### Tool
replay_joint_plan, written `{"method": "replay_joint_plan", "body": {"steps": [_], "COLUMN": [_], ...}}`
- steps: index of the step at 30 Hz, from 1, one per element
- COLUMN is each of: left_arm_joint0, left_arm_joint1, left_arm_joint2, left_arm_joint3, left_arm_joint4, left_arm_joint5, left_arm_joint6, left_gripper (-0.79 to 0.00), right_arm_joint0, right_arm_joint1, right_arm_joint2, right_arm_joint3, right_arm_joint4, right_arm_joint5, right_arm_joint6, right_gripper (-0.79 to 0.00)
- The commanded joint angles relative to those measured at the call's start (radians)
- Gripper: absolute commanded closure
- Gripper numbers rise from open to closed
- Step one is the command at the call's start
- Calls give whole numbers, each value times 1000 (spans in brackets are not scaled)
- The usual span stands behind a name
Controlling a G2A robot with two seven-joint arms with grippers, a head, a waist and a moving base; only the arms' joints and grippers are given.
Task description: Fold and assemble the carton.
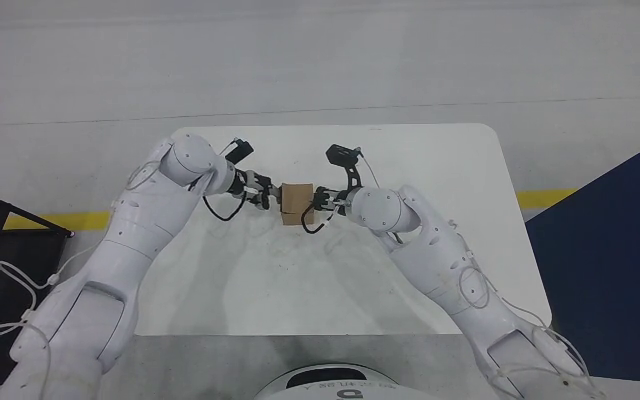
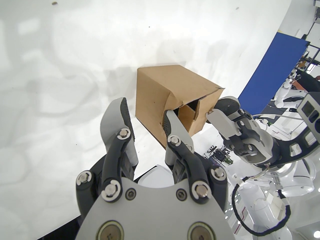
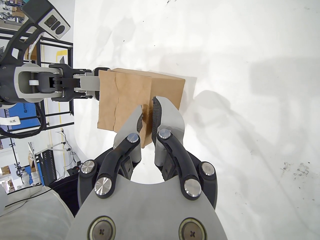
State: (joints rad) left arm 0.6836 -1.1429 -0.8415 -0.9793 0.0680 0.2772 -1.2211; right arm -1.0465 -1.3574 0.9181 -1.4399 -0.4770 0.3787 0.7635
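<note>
Small brown cardboard carton (image 1: 297, 203): roughly cube-shaped, partly assembled, tilted. Sits over the far half of the white table (image 1: 420, 270), about midway across, caught between the two grippers. Cannot tell whether resting on the table or lifted just off it; soft shadow alongside. One end open, seen from the left wrist: flaps folded inward, loose panel edge ragged and creased beside the opening. Other faces plain; one seen from the right wrist carries a long crease.

Right gripper (image 3: 148, 113): clamped on the carton, fingers (image 3: 170, 121) drawn close on a thin cardboard panel at the corner nearest that wrist, cardboard pinched between the ribbed pads. In the left wrist view, holding the carton by the open end, on the side away from the left gripper.

Left gripper (image 2: 147, 118): fingers spread apart. One fingertip (image 2: 169, 116) at the opening, touching the ragged panel edge. Other finger outside the carton's side face, with a clear gap between pad and cardboard. Side panel standing between the two fingers, not squeezed.

Top view: both arms bent in from either side, grippers pointing at each other, carton touching both.

Further out: a few dark specks and scuffs on the table. Blue panel (image 1: 600, 230) beyond the table's right edge. Yellow floor line (image 1: 545, 198) running out from behind the table on that side.
</note>
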Motion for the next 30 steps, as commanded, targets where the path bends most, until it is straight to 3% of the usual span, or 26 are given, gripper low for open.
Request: {"method": "replay_joint_plan", "body": {"steps": [1, 3, 6, 14, 30], "left_arm_joint0": [1, 6, 19, 59, 34], "left_arm_joint1": [4, 7, 17, 32, 7], "left_arm_joint2": [-12, -27, -53, -86, 13], "left_arm_joint3": [-3, -10, -29, -93, -38], "left_arm_joint4": [-3, -21, -34, -54, 45], "left_arm_joint5": [-2, -12, -21, -24, 17], "left_arm_joint6": [3, 1, -1, -15, 11], "left_gripper": [-391, -594, -785, -785, -785], "right_arm_joint0": [0, 0, 0, -2, -41], "right_arm_joint1": [0, -1, -2, -4, 7], "right_arm_joint2": [0, 0, 0, -7, 46], "right_arm_joint3": [2, 3, 3, -1, -68], "right_arm_joint4": [-2, -1, 1, -6, -7], "right_arm_joint5": [1, 2, 4, 5, 24], "right_arm_joint6": [0, -2, -4, -10, -22], "right_gripper": [0, 0, 0, 0, 0]}}
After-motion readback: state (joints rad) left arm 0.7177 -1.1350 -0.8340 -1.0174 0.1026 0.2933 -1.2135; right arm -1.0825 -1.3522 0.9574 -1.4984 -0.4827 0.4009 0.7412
